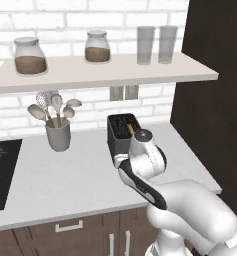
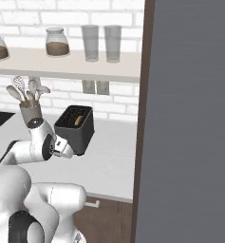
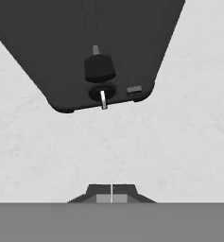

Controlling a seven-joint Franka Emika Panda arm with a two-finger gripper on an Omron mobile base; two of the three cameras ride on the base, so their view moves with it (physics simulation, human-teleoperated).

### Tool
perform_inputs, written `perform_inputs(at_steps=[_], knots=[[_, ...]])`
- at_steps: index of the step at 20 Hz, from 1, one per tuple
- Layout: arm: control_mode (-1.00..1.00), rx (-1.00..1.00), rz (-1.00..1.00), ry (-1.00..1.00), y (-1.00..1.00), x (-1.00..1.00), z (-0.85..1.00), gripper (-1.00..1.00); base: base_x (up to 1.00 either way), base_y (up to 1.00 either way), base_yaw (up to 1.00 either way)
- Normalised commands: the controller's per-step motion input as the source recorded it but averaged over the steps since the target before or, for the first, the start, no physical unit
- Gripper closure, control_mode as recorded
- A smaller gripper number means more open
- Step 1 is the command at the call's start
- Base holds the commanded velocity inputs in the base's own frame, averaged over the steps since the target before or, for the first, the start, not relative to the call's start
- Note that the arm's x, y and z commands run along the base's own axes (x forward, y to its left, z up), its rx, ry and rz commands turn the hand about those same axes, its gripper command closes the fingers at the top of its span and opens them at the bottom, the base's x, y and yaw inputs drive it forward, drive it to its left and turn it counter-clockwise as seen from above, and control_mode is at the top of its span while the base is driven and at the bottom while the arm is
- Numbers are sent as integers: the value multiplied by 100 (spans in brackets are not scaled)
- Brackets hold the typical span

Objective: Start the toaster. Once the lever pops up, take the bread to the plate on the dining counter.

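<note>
— Hand first: how does it stand?
— Pressed together, the two tips meeting along one thin seam, nothing pinched. It hangs over the pale bench, just in front of the toaster and clear of it.
— How many toasters?
— One, dark and boxy, with two slots on top. From the hand camera its front face shows one lever knob, one round dial under it with a pale pointer, and one small button beside the dial.
— And the bread?
— One golden-brown slice, sunk in a slot with its top edge peeking out. In the left base view the same slice shows just behind the arm's wrist.
— What stands around it?
— One grey utensil cup well to the left of the toaster, holding about five pale spoons and a whisk. One dark cooktop sits at the bench's left edge. One double wall socket is on the white brick behind.
— Above?
— One shelf carrying two lidded jars with brown contents and two clear glasses side by side.
</note>
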Motion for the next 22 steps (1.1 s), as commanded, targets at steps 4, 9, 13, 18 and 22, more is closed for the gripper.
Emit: perform_inputs(at_steps=[4,9,13,18,22], knots=[[-100,0,0,-21,0,-22,86,100,0,0,0],[-100,0,0,-25,-8,-3,96,100,0,0,0],[-100,0,0,-24,-10,0,99,100,0,0,0],[-100,0,0,-10,-11,0,86,100,0,0,0],[-100,0,0,0,-10,0,72,100,0,0,0]])
